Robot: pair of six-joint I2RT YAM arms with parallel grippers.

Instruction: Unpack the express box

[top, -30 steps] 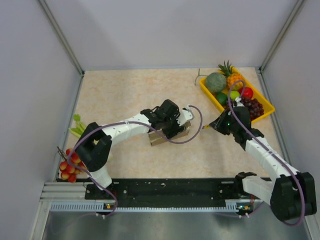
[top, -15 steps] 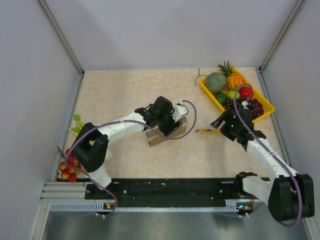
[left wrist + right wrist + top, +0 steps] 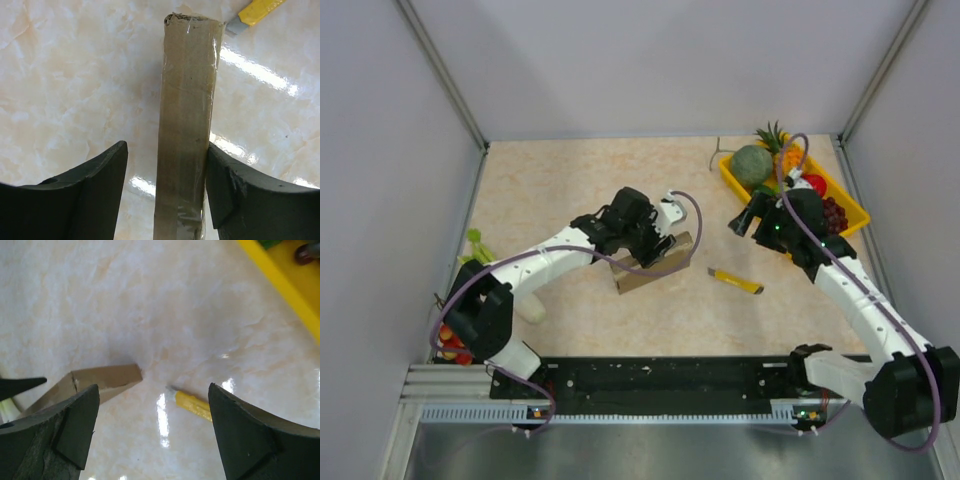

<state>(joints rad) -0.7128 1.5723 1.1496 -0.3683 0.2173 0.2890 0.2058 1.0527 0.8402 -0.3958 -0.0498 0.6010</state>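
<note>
The express box [image 3: 658,270], a thin brown cardboard mailer sealed with clear tape, stands on its edge at the table's middle. My left gripper [image 3: 648,240] is open and straddles it from above. In the left wrist view the box [image 3: 187,125] runs up between the black fingers: the right finger [image 3: 235,195] touches its side, and the left finger [image 3: 95,190] stands apart from it. A yellow box cutter [image 3: 735,281] lies flat on the table to the right of the box. My right gripper [image 3: 745,218] hangs open and empty above the table, over the cutter [image 3: 192,405] and the box's end [image 3: 102,380].
A yellow fruit tray [image 3: 728,175] with a melon, a pineapple, grapes and other fruit sits at the back right, close behind my right gripper; its rim [image 3: 280,280] shows in the right wrist view. Green stalks [image 3: 475,250] and red fruit [image 3: 455,340] lie at the left edge.
My right gripper has opened and let go of the yellow cutter, which now lies on the table, then lifted back toward the tray. The left arm has shifted slightly left, still around the box.
</note>
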